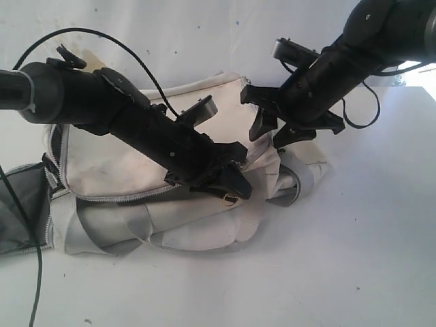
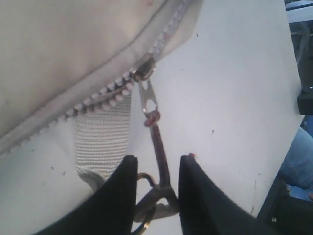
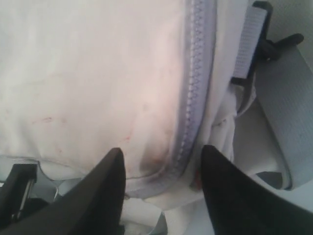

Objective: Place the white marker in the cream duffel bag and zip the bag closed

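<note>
We see the large, stained cream fabric duffel bag lying on the white table, towards its far edge, with a dark grey lined panel spread out at the bag's left end. Our left gripper is clamped on the thin reddish-brown pull cord, which runs taut from the metal zipper slider down between the black fingers. A small metal clip sits there too. The grey zipper teeth are meshed on one side of the slider. Our right gripper hangs over the bag's right end, jaws spread apart either side of the closed zipper line, gripping nothing.
</note>
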